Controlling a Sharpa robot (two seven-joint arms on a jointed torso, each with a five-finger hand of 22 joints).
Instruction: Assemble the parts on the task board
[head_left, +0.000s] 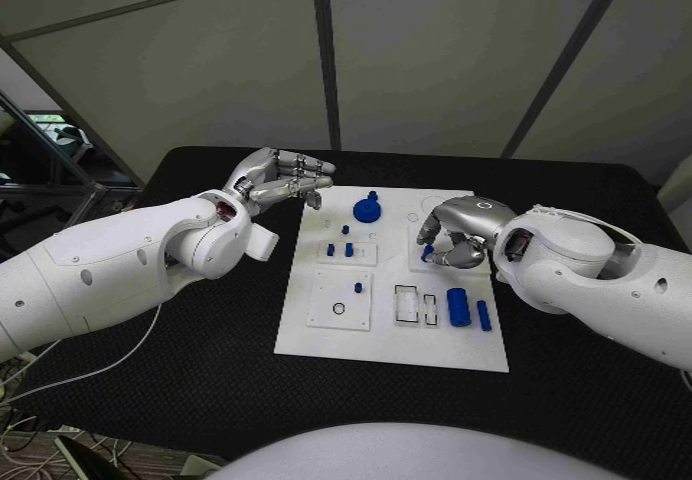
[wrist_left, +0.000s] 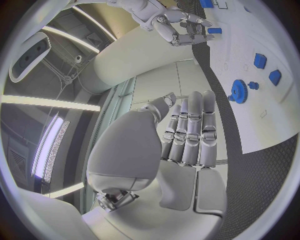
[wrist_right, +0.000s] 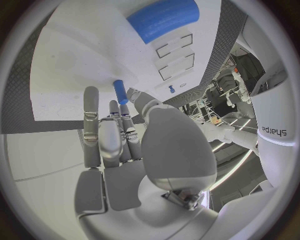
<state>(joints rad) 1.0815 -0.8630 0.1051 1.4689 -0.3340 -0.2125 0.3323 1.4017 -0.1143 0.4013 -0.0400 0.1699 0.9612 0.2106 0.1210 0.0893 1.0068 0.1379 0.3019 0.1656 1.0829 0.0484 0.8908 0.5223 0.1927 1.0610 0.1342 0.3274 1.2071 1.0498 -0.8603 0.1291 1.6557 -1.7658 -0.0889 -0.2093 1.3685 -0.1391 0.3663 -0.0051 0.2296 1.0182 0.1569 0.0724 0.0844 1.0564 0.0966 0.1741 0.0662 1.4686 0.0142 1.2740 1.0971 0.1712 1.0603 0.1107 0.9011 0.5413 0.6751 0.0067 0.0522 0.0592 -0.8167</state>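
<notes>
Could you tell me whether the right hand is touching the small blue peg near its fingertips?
Touching. In the right wrist view the right hand pinches the small blue peg between its fingertips; the head view shows the peg at that hand too.

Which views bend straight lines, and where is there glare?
Both wrist views bend lines: in the left wrist view the board edge curves, in the right wrist view too. The head view keeps the board straight; mild glare sits on the right robot hand.
</notes>
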